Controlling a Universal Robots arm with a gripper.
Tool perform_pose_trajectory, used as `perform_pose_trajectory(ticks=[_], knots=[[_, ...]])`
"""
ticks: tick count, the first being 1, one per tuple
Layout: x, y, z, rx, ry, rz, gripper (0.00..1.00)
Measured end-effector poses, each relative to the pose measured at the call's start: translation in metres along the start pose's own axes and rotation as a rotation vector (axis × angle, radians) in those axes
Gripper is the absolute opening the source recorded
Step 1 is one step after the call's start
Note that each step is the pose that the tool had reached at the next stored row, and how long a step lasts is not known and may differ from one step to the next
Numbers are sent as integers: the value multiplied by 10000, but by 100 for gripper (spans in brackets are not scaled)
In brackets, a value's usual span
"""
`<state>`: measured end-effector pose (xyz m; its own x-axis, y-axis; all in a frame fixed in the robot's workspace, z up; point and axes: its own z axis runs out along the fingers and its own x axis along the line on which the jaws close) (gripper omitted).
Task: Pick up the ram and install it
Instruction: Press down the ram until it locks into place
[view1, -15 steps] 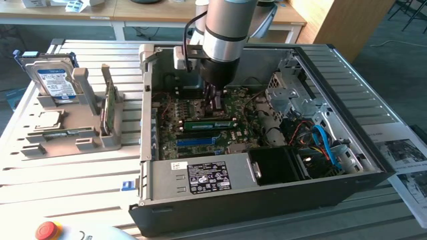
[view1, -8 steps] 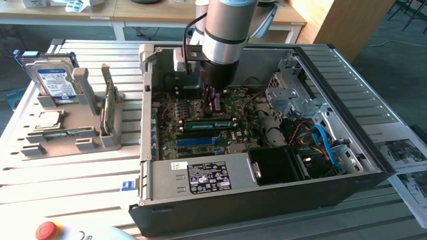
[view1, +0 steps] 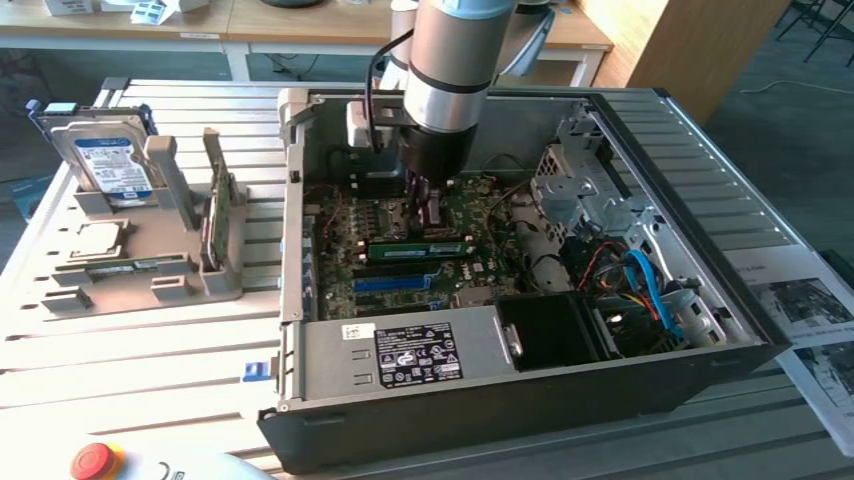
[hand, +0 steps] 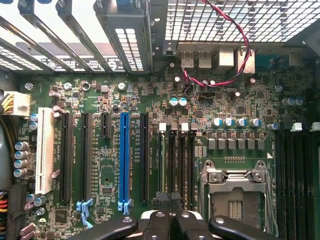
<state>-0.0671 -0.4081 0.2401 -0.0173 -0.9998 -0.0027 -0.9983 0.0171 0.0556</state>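
The ram (view1: 416, 248), a narrow green stick with black chips, stands on edge in a memory slot on the motherboard (view1: 467, 275) inside the open computer case. From the wrist view I see it edge-on as a pale strip (hand: 162, 165) in the first memory slot, with a black slot between it and the blue slot (hand: 124, 160). My gripper (view1: 430, 218) hangs over the board just beyond the ram and a little above it. Its fingers (hand: 159, 220) are drawn together with nothing visible between them, and the gripper (hand: 172, 202) sits over the row of memory slots.
The case walls (view1: 291, 250) surround the board, with the power supply (view1: 400, 352), a black fan (view1: 561, 330) and cables (view1: 641, 280) nearby. A grey fixture (view1: 147, 270) at the exterior view's left holds a hard drive (view1: 107, 160), a green card on edge (view1: 218, 215) and a chip (view1: 91, 238).
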Motion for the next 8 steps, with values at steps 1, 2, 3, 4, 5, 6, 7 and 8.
perform_pose_trajectory(ticks=[1,2,3,4,5,6,7,8], knots=[[2,1,1,1,-2,1,11],[4,1,1,1,-3,2,11],[5,1,1,1,-3,2,11],[5,0,1,1,-2,1,11],[5,-1,1,1,-2,0,11],[6,0,1,0,-1,0,11],[6,0,1,0,-1,0,11],[8,0,1,0,-1,0,11]])
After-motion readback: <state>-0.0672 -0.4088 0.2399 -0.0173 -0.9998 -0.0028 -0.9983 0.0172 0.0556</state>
